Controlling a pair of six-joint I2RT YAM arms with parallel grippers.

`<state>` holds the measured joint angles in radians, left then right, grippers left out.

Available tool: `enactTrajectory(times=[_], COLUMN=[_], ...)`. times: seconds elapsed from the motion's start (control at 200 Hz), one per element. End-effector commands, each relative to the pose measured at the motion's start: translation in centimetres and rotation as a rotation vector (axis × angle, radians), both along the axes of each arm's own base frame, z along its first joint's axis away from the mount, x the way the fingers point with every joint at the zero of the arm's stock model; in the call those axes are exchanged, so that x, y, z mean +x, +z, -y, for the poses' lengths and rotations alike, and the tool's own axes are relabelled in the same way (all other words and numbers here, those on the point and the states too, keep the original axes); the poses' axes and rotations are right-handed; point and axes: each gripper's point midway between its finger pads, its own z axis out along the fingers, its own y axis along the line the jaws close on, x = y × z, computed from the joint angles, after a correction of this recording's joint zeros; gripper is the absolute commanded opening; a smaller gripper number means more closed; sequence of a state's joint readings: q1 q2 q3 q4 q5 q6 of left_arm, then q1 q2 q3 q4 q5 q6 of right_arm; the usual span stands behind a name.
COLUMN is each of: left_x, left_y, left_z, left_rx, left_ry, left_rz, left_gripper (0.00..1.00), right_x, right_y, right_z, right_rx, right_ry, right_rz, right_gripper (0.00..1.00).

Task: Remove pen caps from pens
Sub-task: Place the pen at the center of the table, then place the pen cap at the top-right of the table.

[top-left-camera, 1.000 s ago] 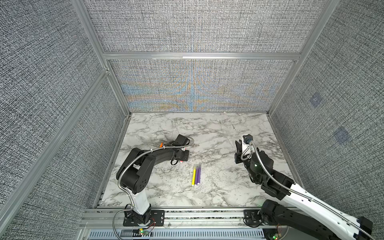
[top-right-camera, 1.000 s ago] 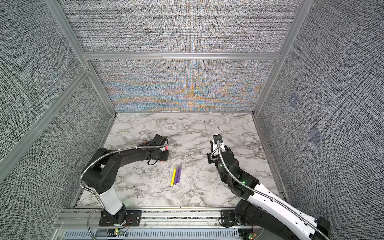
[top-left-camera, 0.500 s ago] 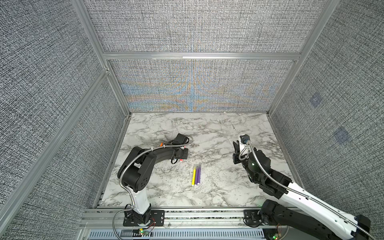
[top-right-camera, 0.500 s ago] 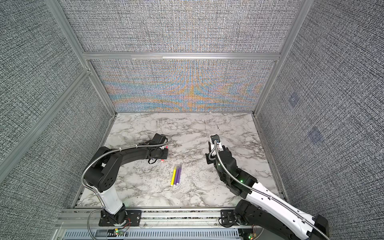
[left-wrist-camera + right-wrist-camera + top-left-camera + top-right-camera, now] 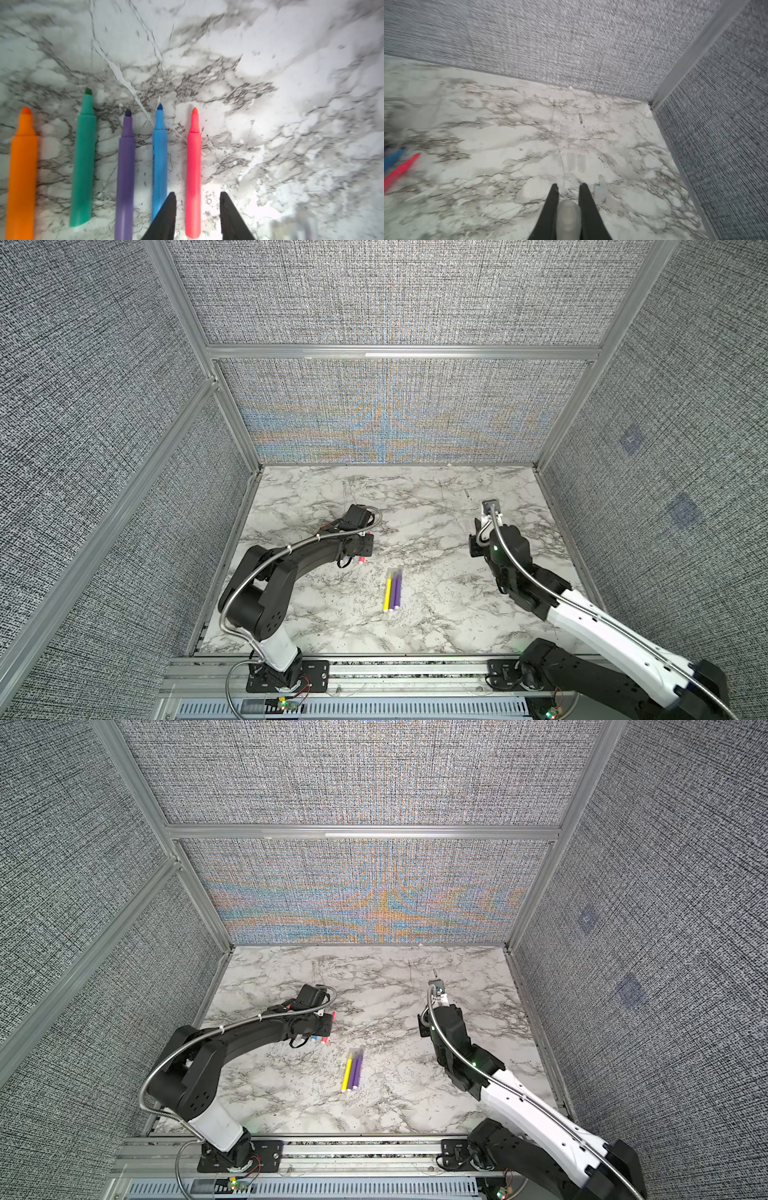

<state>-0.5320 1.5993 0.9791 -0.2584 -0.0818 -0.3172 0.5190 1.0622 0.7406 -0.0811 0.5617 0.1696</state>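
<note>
Marble-veined bench (image 5: 436, 510) carries a row of five uncapped pens, seen from the left wrist. They are an orange pen (image 5: 21, 172), green pen (image 5: 83, 158), purple pen (image 5: 124, 176), blue pen (image 5: 159, 166) and red pen (image 5: 193, 170). All tips point the same way and each barrel lies apart from its neighbour. The red pen ends the row, with the blue pen just beside it.

The left claw (image 5: 197, 193) stands open astride the red pen's rear half, with marble showing between the barrel and either finger.

In both top views a yellow pen (image 5: 388, 594) and two capped purple pens (image 5: 355, 1073) lie side by side near the red pen, nearer the robot's bases. Clear caps are on their far ends.

Well apart from the red pen, toward the robot's right, the right claw (image 5: 569, 185) is closed on a clear pen cap (image 5: 568, 216). Three loose caps (image 5: 581, 163) lie faint on the marble just beyond its fingertips, two of them side by side.
</note>
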Motion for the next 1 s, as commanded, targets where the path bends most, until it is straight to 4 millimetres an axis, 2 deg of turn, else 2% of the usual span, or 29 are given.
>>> enactTrajectory(times=[0.0,0.08,0.105,0.145,0.185,0.21,0.285,0.42,0.545,0.685,0.79,0.8,0.805,0.815,0.825,0.835,0.995], left_x=[-0.8,-1.5,-1.8,-2.4,-2.9,-3.3,-4.2,-5.6,-6.8,-7.6,-8.0,-8.1,-8.1,-8.1,-8.2,-8.2,-8.6], left_y=[2.8,4.8,5.4,6.2,6.6,7.7,8.4,9.1,9.8,10.6,10.8,10.8,10.8,10.8,10.7,10.8,10.9], left_z=[0.6,0.5,0.5,0.3,0.1,-0.1,-0.4,-0.5,-0.6,-1.0,-0.8,-0.8,-0.8,-0.7,-0.7,-0.6,0.1], left_rx=[-0.03,-0.039,-0.043,-0.049,-0.055,-0.074,-0.094,-0.131,-0.168,-0.193,-0.213,-0.215,-0.216,-0.22,-0.222,-0.225,-0.248], left_ry=[-0.051,-0.075,-0.084,-0.096,-0.105,-0.11,-0.127,-0.157,-0.18,-0.18,-0.191,-0.194,-0.195,-0.198,-0.201,-0.204,-0.244], left_rz=[0.05,0.09,0.103,0.121,0.137,0.17,0.203,0.227,0.256,0.291,0.295,0.294,0.294,0.295,0.294,0.296,0.297], left_gripper=[0.37,0.38,0.38,0.41,0.43,0.44,0.45,0.45,0.46,0.46,0.47,0.51,0.56,0.7,0.89,0.95,0.97], right_x=[2.0,4.8,6.1,7.7,8.9,9.5,11.0,12.2,13.2,13.1,13.3,13.4,13.4,13.4,13.4,13.4,13.4], right_y=[-3.0,-4.5,-4.0,-4.7,-5.5,-6.4,-8.4,-12.0,-14.0,-16.8,-18.1,-18.2,-18.3,-18.4,-18.6,-18.7,-20.3], right_z=[2.2,3.6,4.2,5.1,5.9,6.3,7.3,8.8,8.6,8.6,8.4,8.4,8.4,8.4,8.3,8.3,8.3], right_rx=[0.034,0.041,0.047,0.028,-0.008,-0.036,-0.108,-0.106,-0.097,-0.119,-0.117,-0.117,-0.116,-0.115,-0.114,-0.113,-0.126], right_ry=[-0.049,-0.064,-0.08,-0.1,-0.125,-0.136,-0.146,-0.168,-0.153,-0.148,-0.142,-0.142,-0.142,-0.141,-0.139,-0.136,-0.128], right_rz=[-0.134,-0.21,-0.222,-0.286,-0.369,-0.42,-0.527,-0.618,-0.663,-0.735,-0.76,-0.762,-0.765,-0.768,-0.773,-0.775,-0.815], right_gripper=[0.0,0.0,0.0,0.0,0.0,0.0,0.0,0.0,0.0,0.02,0.03,0.04,0.04,0.04,0.04,0.04,0.06])
